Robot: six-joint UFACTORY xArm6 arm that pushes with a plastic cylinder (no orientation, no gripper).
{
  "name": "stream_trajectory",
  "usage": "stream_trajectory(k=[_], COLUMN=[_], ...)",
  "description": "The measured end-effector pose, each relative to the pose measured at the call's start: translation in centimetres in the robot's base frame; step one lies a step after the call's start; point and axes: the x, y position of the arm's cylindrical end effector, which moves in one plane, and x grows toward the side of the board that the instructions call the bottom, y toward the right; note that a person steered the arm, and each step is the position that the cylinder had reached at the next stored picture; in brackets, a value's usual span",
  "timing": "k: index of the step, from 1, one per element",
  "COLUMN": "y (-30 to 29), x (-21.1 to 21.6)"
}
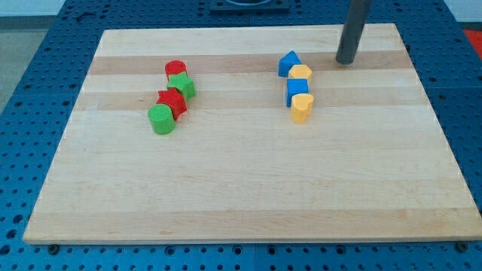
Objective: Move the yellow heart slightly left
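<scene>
My tip (346, 62), a bare rod end with no jaws to open or close, rests on the wooden board (241, 188) at upper right. The yellow heart (302, 108) lies below-left of it, untouched, at the bottom of a column under a blue block (297, 91).

No readable text — blocks and board unmarked.
</scene>
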Motion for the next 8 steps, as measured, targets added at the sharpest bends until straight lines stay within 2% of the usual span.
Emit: stream_trajectory(k=[2,3,4,5,7,8], y=[-9.7,-11.6,-9.3,-4.5,1.5,-0.1], x=[1.2,1.2,1.2,1.4,8.0,11.3])
